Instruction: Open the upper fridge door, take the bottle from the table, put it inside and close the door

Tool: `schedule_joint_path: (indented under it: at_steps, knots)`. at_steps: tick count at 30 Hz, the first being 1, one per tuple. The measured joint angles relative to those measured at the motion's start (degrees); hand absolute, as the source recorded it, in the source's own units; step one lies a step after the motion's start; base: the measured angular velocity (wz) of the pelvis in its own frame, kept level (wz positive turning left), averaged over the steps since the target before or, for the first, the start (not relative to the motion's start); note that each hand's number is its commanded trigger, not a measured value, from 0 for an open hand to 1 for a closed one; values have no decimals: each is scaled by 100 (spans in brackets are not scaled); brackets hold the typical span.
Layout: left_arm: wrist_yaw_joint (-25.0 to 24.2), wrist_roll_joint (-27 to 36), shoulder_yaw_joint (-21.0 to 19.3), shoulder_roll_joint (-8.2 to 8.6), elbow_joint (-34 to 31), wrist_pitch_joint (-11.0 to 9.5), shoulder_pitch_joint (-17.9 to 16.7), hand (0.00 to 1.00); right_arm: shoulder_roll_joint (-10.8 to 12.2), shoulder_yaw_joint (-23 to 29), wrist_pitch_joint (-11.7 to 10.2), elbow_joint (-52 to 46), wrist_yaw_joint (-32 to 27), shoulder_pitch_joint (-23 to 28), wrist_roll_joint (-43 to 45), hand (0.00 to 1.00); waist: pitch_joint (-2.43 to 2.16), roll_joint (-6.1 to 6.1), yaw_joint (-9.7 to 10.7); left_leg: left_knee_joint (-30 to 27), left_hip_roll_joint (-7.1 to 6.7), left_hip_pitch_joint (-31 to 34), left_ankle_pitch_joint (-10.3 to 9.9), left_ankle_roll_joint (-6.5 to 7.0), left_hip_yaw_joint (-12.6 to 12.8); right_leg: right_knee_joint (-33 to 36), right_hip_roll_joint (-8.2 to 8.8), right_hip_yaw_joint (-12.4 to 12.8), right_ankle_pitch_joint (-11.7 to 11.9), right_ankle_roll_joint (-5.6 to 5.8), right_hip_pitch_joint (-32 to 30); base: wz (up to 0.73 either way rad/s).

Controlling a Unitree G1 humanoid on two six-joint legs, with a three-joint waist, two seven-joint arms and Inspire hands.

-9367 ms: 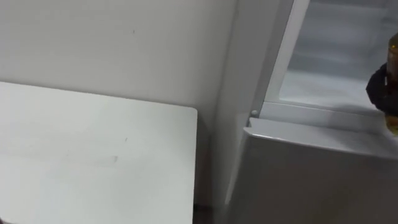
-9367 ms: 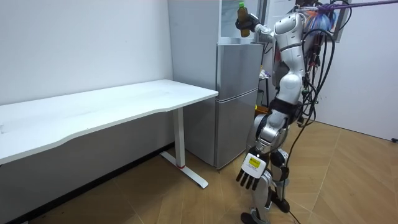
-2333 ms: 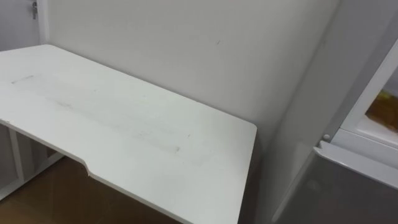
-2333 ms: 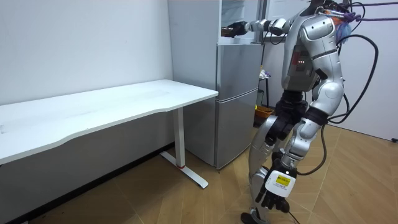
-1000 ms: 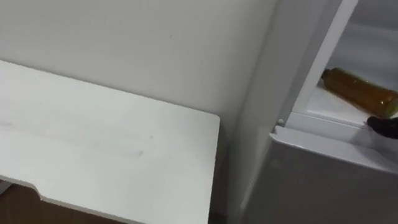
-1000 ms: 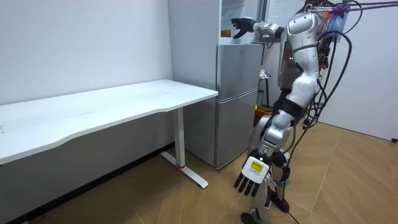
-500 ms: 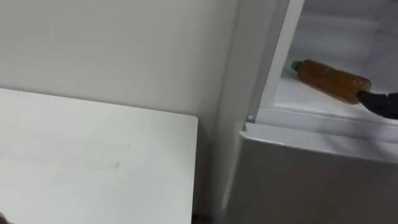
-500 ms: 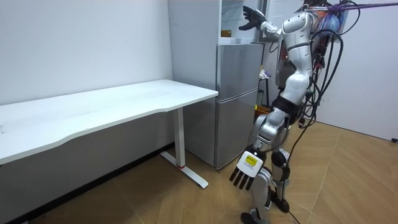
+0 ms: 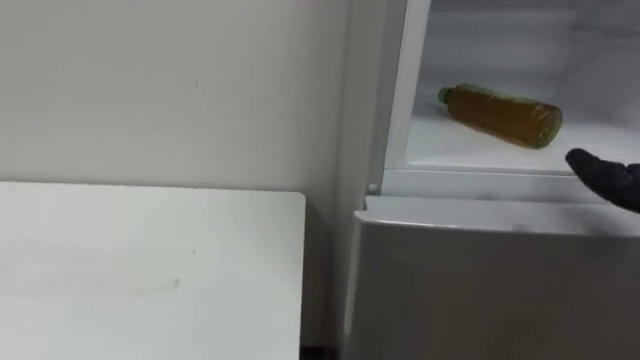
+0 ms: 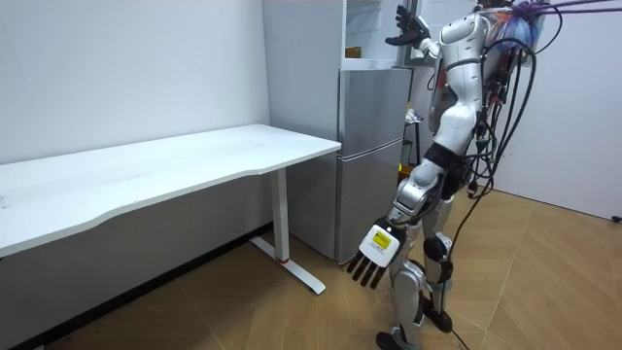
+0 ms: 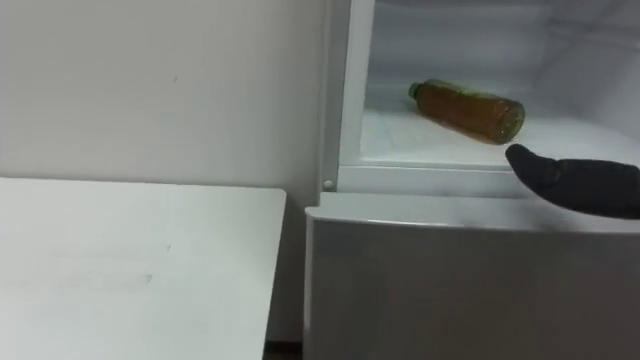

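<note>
An amber bottle [image 9: 500, 115] with a green cap lies on its side on the white shelf [image 9: 470, 152] of the fridge's open upper compartment, cap pointing left. My right hand [image 9: 612, 180] is open, its dark fingers straight. It hovers at the compartment's front edge, to the right of the bottle and apart from it. In the room view this hand [image 10: 408, 23] is raised in front of the upper fridge [image 10: 374, 34]. My left hand [image 10: 372, 257] hangs low by my legs, fingers straight, holding nothing.
The grey lower fridge door [image 9: 500, 285] is closed below the compartment. A white desk [image 9: 140, 270] stands to the left against the wall, a narrow gap between it and the fridge. I stand upright on the wooden floor [image 10: 544, 292] before the fridge.
My right hand has drawn back and up, away from the lying bottle. The left hand has swung forward. The eye view has shifted, so the bottle shows more fully.
</note>
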State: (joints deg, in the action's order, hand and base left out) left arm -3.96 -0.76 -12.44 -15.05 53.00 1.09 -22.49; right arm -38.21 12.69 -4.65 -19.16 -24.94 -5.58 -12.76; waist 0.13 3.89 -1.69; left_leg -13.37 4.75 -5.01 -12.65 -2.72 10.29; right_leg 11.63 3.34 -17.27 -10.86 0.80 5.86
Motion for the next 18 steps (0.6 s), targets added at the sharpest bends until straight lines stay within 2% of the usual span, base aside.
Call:
schedule_joint_path:
  at_steps: [1,2,4,5,8,12,15,18]
  knots:
    - [0,0,64,4,7,-30,-15,0,123,52,-161,-128,-61,82,7,0,34,1,7,4,0,-25,-2,0,36,0,0,17,-2,3,-7,-11]
    - [0,-12,93,9,15,-36,-13,0,188,75,-217,-179,-72,115,7,0,35,12,15,8,1,-36,-3,1,54,1,0,35,-2,3,-8,-13]
    - [-3,-29,178,56,16,-93,36,0,510,210,-486,-252,-66,257,102,0,38,33,57,65,-1,-46,-33,13,74,7,0,52,-9,16,-10,-5]
    - [-3,-29,222,62,16,-120,44,0,582,230,-539,-251,-66,293,119,0,38,33,68,66,-5,-45,-37,16,74,12,3,57,-12,21,-15,0]
    - [16,-47,366,66,78,-242,40,0,997,263,-782,-248,-91,731,125,0,13,-23,146,66,-7,-65,-45,21,92,15,3,80,-11,26,-28,-2]
    - [122,-127,378,145,160,-328,35,0,1276,266,-851,-249,-233,1259,-187,0,-25,-141,152,76,0,-67,-45,20,169,88,1,162,-11,26,-61,-10]
    - [167,-150,378,208,166,-407,30,0,1463,274,-877,-194,-398,1448,-329,0,-21,-281,228,93,-3,-71,-46,21,199,108,3,206,-11,27,-79,-7]
    - [279,-180,380,253,169,-442,40,0,1653,285,-973,-89,-641,1581,-261,0,-1,-352,343,97,-4,-67,-46,21,200,106,4,223,-17,30,-85,0]
